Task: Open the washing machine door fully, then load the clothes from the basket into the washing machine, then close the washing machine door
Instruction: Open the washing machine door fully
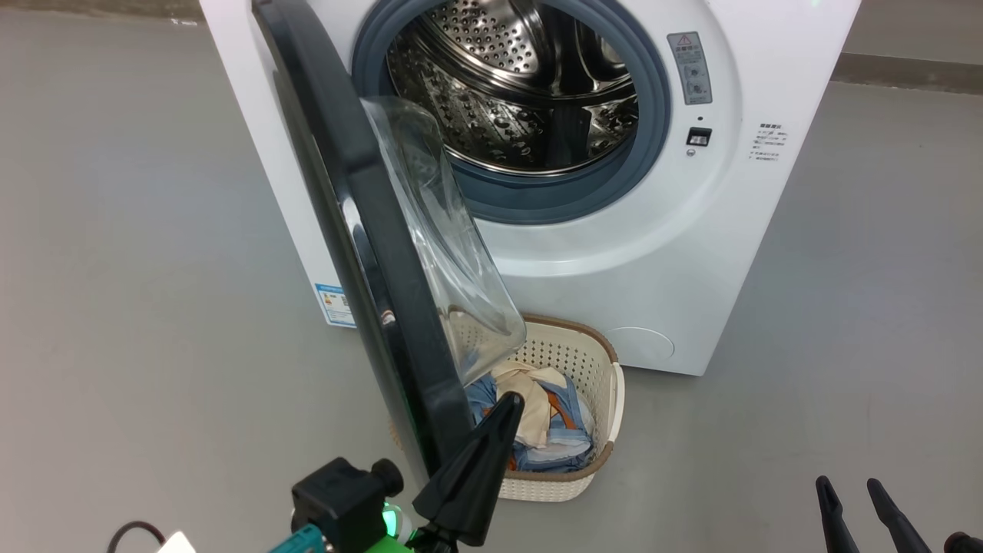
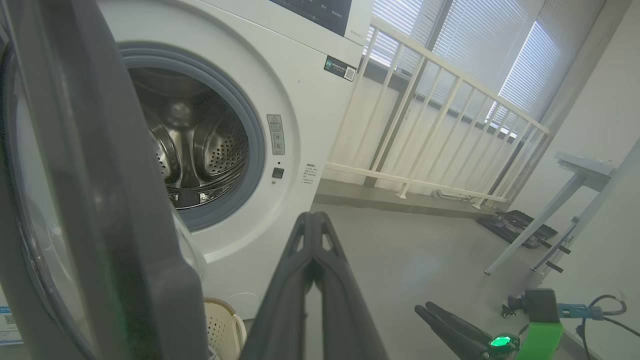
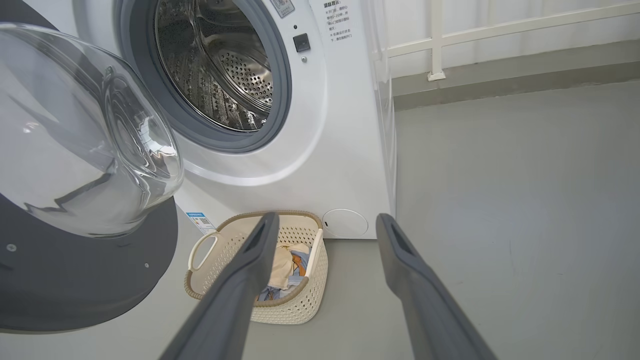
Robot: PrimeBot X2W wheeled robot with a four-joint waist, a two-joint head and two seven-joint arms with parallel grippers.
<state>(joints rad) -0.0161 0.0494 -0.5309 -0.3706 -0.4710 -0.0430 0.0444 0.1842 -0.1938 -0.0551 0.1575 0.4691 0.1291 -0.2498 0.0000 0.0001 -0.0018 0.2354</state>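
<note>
Your left gripper [image 1: 510, 405] sits closest, its fingers pressed together and its tip just beside the lower rim of the washing machine door [image 1: 361, 230], which stands swung out, edge-on to you. Under the door's glass bowl [image 1: 445, 230], the basket [image 1: 612, 399] holds the clothes [image 1: 537, 418], just in front of the washing machine [image 1: 614, 253]. Your right gripper [image 1: 848, 482] hangs at lower right, fingers apart.

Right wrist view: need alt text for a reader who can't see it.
The right gripper, fingers apart, points toward the basket of clothes on the floor in front of the washing machine. The washing machine door hangs open at left, glass bowl facing the camera; the drum looks empty.
</note>
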